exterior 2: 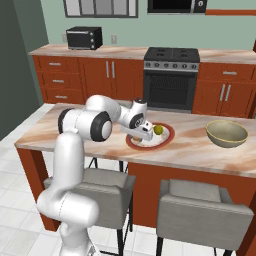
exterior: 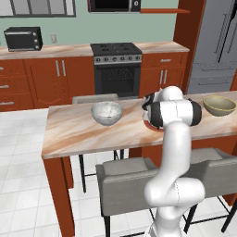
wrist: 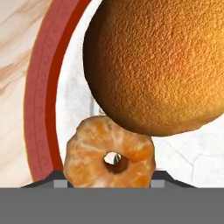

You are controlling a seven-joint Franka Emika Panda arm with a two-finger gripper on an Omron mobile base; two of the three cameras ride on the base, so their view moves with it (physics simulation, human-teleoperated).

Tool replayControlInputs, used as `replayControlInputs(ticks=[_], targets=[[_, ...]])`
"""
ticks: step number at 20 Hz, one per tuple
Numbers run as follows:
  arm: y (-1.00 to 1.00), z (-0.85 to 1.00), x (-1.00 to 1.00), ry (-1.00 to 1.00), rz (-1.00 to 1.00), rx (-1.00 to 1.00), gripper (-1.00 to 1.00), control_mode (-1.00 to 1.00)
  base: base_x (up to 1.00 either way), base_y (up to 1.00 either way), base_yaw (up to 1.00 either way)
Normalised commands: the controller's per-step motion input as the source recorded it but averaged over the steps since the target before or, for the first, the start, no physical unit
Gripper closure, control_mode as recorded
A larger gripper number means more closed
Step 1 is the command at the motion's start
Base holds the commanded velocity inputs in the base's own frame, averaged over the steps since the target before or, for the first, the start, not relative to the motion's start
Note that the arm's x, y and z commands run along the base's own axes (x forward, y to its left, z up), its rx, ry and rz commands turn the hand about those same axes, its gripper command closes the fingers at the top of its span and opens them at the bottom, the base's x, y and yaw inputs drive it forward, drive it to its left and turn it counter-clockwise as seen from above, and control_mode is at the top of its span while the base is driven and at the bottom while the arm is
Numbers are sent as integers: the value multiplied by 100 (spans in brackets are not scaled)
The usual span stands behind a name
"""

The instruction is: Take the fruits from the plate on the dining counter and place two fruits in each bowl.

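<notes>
Pebbly matt orange [wrist: 157, 61], glossy red-rimmed plate [wrist: 41, 96], veined polished marble counter [exterior: 74, 132]

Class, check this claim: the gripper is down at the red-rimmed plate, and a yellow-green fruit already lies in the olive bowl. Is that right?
Not quite. The gripper is at the plate, but the yellow-green fruit lies on the plate, not in the olive bowl, whose visible inside holds no fruit. The right base view shows it.

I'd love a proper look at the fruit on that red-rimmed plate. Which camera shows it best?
The hand view: a big orange and a peeled tangerine fill it, lying on the plate. The right base view shows just a small yellow-green fruit and part of an orange one beside the gripper. In the left base view the arm hides the fruit.
</notes>
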Motion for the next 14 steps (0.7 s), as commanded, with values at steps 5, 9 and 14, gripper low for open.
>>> replayControlInputs(ticks=[5,9,14], targets=[[6,25,-22,-2,0,0,100,-100,0,0,0],[55,82,-38,-10,0,0,100,-100,0,0,0],[96,68,-1,-11,5,0,100,-100,0,0,0]])
